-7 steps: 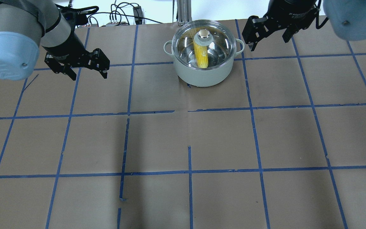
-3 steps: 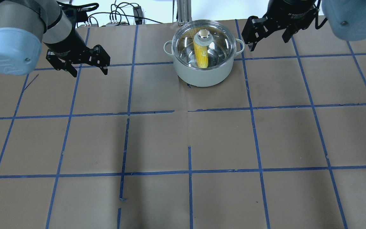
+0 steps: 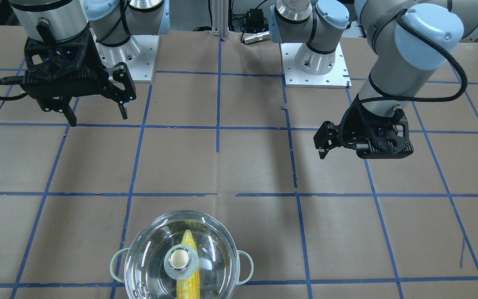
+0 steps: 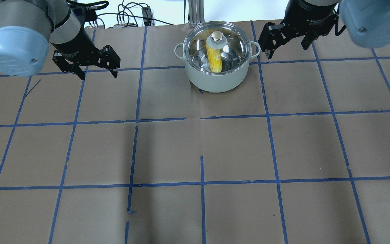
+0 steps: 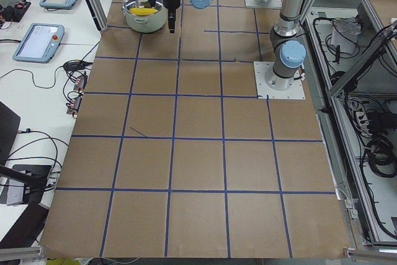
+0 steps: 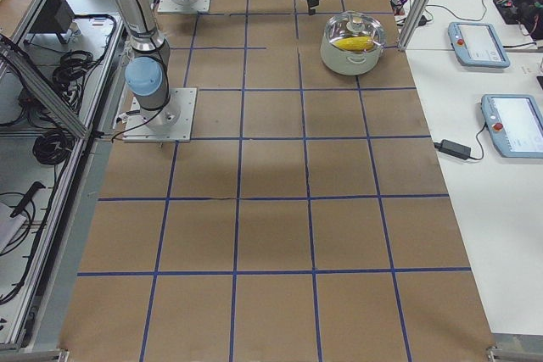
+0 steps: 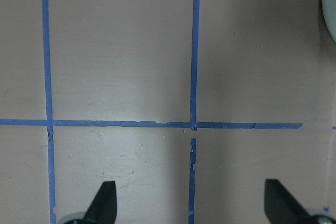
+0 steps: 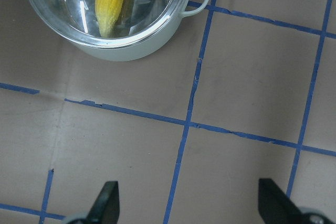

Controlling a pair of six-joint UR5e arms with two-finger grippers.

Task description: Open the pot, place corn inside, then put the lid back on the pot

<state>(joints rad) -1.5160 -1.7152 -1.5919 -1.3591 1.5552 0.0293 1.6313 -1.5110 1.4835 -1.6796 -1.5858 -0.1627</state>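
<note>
The pot stands at the far middle of the table, with the glass lid seated on it. The yellow corn lies inside, seen through the lid. The pot's handle, lid and corn also show in the front-facing view. My left gripper is open and empty, well to the left of the pot. My right gripper is open and empty, just right of the pot's right handle. The right wrist view shows the pot, the corn and my open gripper. The left wrist view shows my open gripper over bare paper.
The table is brown paper with a blue tape grid. An aluminium post and cables stand just behind the pot at the far edge. The arm bases sit on the robot's side. Control pendants lie on a side table.
My left gripper has moved a little toward the far edge and slightly right, still open. My right gripper has shifted slightly. The pot, lid and corn have not moved.
</note>
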